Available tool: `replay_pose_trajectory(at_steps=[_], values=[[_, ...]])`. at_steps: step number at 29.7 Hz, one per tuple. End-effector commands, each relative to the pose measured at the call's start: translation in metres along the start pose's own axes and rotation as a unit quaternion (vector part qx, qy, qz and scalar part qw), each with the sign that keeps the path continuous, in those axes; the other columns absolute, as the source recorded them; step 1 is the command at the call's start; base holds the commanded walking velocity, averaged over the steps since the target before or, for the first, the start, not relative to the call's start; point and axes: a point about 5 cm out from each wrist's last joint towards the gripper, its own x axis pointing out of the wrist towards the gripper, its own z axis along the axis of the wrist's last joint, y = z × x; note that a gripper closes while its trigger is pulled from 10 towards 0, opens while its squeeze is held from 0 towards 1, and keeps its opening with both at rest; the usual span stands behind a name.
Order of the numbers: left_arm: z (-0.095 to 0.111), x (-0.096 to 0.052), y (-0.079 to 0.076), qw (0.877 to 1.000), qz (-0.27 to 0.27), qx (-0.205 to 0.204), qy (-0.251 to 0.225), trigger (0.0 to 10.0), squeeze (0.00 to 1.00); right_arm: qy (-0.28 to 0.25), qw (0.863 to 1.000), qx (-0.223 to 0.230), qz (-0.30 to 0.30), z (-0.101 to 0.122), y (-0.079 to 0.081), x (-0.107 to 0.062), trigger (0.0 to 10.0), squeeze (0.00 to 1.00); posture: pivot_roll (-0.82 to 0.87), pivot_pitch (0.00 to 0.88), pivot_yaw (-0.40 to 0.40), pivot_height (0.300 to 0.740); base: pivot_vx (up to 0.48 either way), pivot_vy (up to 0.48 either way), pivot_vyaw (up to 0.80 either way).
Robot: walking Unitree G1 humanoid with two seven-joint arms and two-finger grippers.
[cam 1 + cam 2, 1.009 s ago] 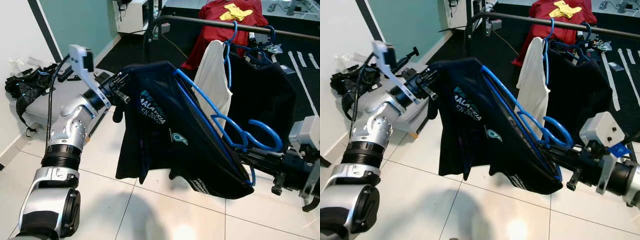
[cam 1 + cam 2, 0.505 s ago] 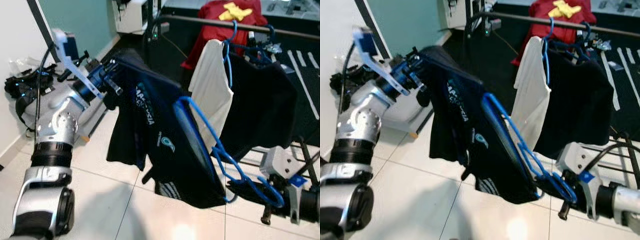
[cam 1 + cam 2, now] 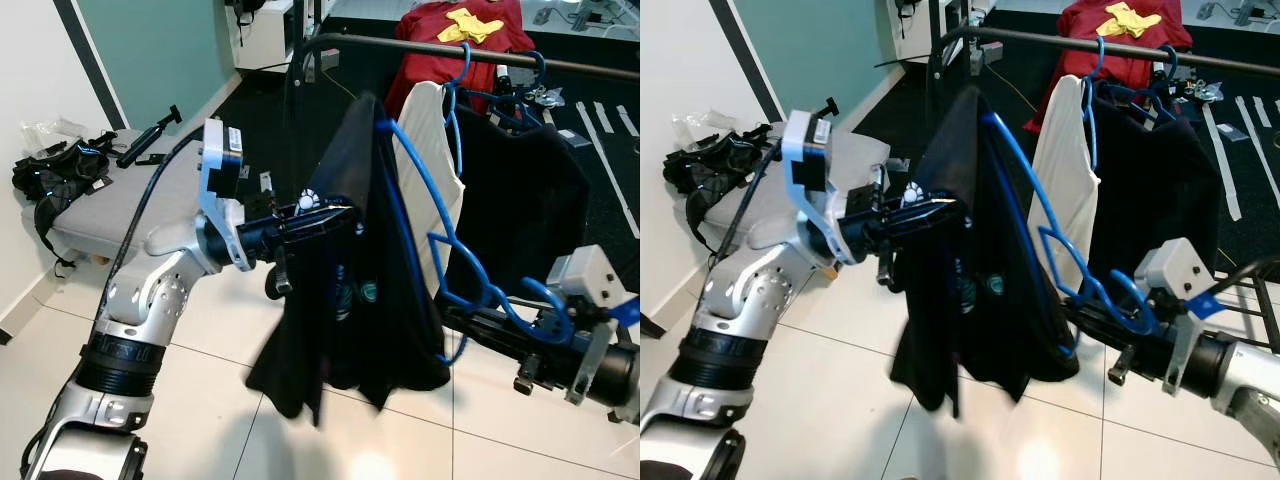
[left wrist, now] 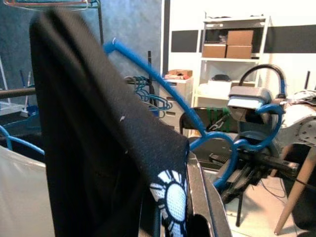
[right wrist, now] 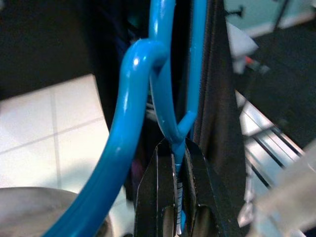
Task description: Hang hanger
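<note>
While my right claw (image 5: 178,148) pinches the blue hanger (image 3: 415,215) at the base of its hook, fingers closed tight on the plastic, my left claw (image 3: 325,215) grips the dark shirt (image 3: 345,290) draped on it, fingers closed on the cloth by the printed badge; I hold the pair between the arms, tipped nearly upright, at about 7 o'clock from the clothes rail (image 3: 590,68) and well short of it. I judge the carry step under way, the hook not yet on the rail, where a white garment (image 3: 425,190) and other blue hangers (image 3: 470,75) crowd; next I must raise the hook over a free stretch, then lower it on.
</note>
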Motion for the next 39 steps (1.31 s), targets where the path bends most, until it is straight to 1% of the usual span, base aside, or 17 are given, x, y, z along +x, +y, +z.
replay_pose_trajectory(at_steps=[1,2,4,5,7,8,10,11,12,14,15,19,21,26,37,38,39], values=[[-0.003,0.0,0.002,1.0,0.022,0.004,0.01,10.0,0.0,-0.006,1.0,-0.002,0.018,0.002,0.006,-0.001,10.0,0.0,-0.11,0.164,0.071,0.74,0.0,0.0,0.0],[-0.003,0.0,0.002,1.0,0.022,0.004,0.01,10.0,0.0,-0.006,1.0,-0.002,0.018,0.002,0.006,-0.001,10.0,0.0,-0.11,0.164,0.071,0.74,0.0,0.0,0.0],[-0.006,-0.002,0.018,0.995,0.097,0.018,0.017,10.0,0.0,0.012,1.0,-0.002,0.011,-0.003,0.004,0.0,10.0,0.0,-0.11,0.166,0.071,0.74,0.0,0.0,0.0],[-0.006,-0.002,0.018,0.995,0.097,0.018,0.017,10.0,0.0,0.012,1.0,-0.002,0.011,-0.003,0.004,0.0,10.0,0.0,-0.11,0.166,0.071,0.74,0.0,0.0,0.0],[-0.008,-0.01,0.037,0.983,0.177,0.032,0.032,10.0,0.0,0.016,1.0,0.0,0.011,-0.004,0.003,0.0,10.0,0.0,-0.11,0.166,0.072,0.74,0.0,0.0,0.0],[-0.008,-0.01,0.037,0.983,0.177,0.032,0.032,10.0,0.0,0.016,1.0,0.0,0.011,-0.004,0.003,0.0,10.0,0.0,-0.11,0.166,0.072,0.74,0.0,0.0,0.0],[-0.012,-0.024,0.052,0.967,0.236,0.064,0.071,10.0,0.0,0.012,1.0,0.003,0.014,-0.003,0.004,-0.002,10.0,0.0,-0.11,0.167,0.072,0.74,0.0,0.0,0.0],[-0.012,-0.024,0.052,0.967,0.236,0.064,0.071,10.0,0.0,0.012,1.0,0.003,0.014,-0.003,0.004,-0.002,10.0,0.0,-0.11,0.167,0.072,0.74,0.0,0.0,0.0],[-0.014,-0.031,0.056,0.959,0.255,0.082,0.093,10.0,0.0,0.005,1.0,0.006,0.017,-0.001,0.004,-0.003,10.0,0.0,-0.11,0.167,0.072,0.74,0.0,0.0,0.0],[-0.014,-0.031,0.056,0.959,0.255,0.082,0.093,10.0,0.0,0.005,1.0,0.006,0.017,-0.001,0.004,-0.003,10.0,0.0,-0.11,0.167,0.072,0.74,0.0,0.0,0.0],[-0.013,-0.039,0.06,0.952,0.272,0.094,0.105,10.0,1.0,-0.002,1.0,0.011,0.02,0.0,0.005,-0.004,10.0,0.0,-0.11,0.168,0.073,0.74,0.0,0.0,0.0],[-0.001,-0.057,0.065,0.948,0.278,0.106,0.112,10.0,1.0,-0.01,1.0,0.017,0.024,0.003,0.006,-0.011,10.0,0.0,-0.12,0.171,0.073,0.74,0.0,0.0,0.0],[-0.001,-0.057,0.065,0.948,0.278,0.106,0.112,10.0,1.0,-0.01,1.0,0.017,0.024,0.003,0.006,-0.011,10.0,0.0,-0.12,0.171,0.073,0.74,0.0,0.0,0.0],[0.017,-0.07,0.039,0.986,0.114,0.073,0.1,10.0,1.0,-0.009,1.0,0.015,0.021,0.007,0.004,-0.021,10.0,0.0,-0.12,0.171,0.074,0.74,0.0,0.0,0.0],[0.029,-0.065,0.043,0.99,0.116,0.073,0.043,10.0,1.0,-0.022,0.999,0.023,0.036,0.011,0.006,-0.023,10.0,0.0,-0.12,0.168,0.075,0.74,0.0,0.0,0.0],[0.029,-0.064,0.044,0.99,0.117,0.073,0.034,10.0,0.26,-0.024,0.999,0.024,0.041,0.013,0.007,-0.025,10.0,0.0,-0.12,0.168,0.075,0.74,0.0,0.0,0.0],[0.03,-0.064,0.044,0.99,0.118,0.073,0.031,10.0,0.26,-0.025,0.998,0.024,0.044,0.014,0.007,-0.026,10.0,0.0,-0.12,0.168,0.075,0.74,0.0,0.0,0.0]])
